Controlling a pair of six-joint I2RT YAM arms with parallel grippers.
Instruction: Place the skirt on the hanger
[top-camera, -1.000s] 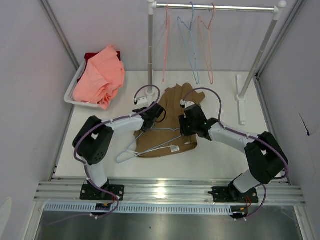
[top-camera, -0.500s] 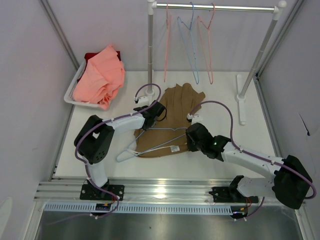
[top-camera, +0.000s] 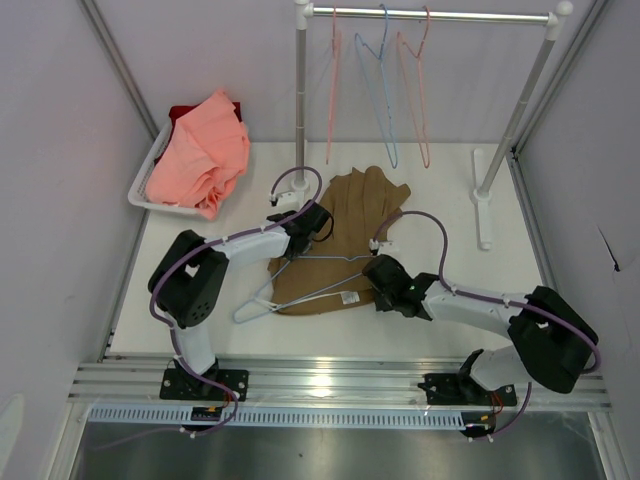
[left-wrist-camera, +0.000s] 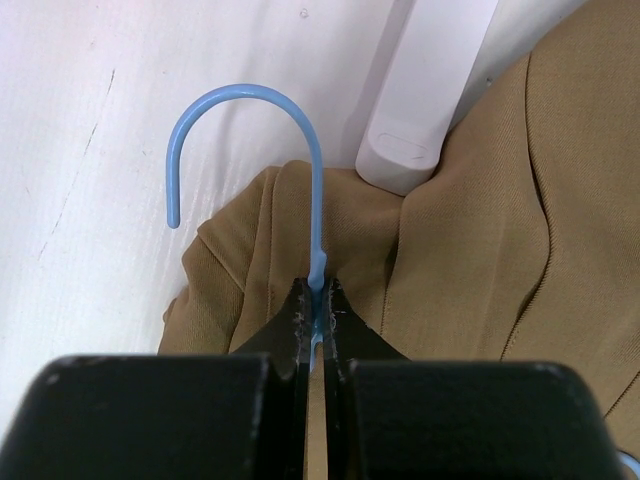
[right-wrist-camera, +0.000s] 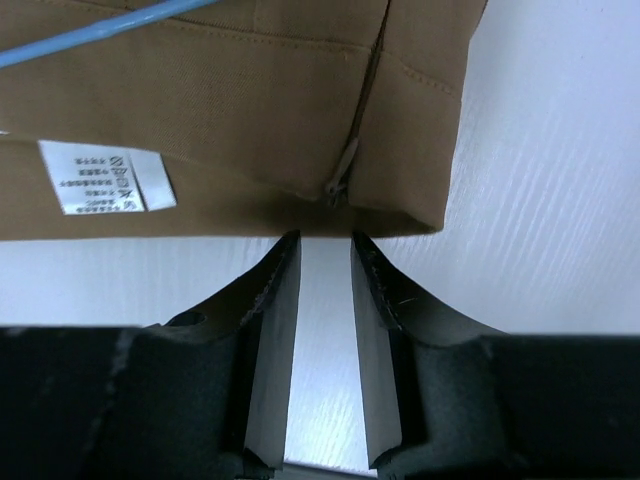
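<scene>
On the white table (top-camera: 450, 200) between pale walls (top-camera: 60, 150), the tan skirt (top-camera: 350, 215) lies flat with the blue hanger (left-wrist-camera: 317, 220) atop it, the left gripper (left-wrist-camera: 318, 310) pinching the hanger's neck, the right gripper (right-wrist-camera: 325, 245) empty, jaws parted, just beside the waistband edge.

Two matching arms on show: the left arm (top-camera: 240, 246) and the right arm (top-camera: 470, 306) each carry white links between chunky black joint housings, bolted down on black base plates (top-camera: 232, 381). A purple cable (top-camera: 298, 171) loops off each wrist. Up close, the right gripper (right-wrist-camera: 325, 240) has matte black fingers (right-wrist-camera: 268, 300) with pale scuffed edges, and the left gripper (left-wrist-camera: 318, 288) looks the same.
</scene>
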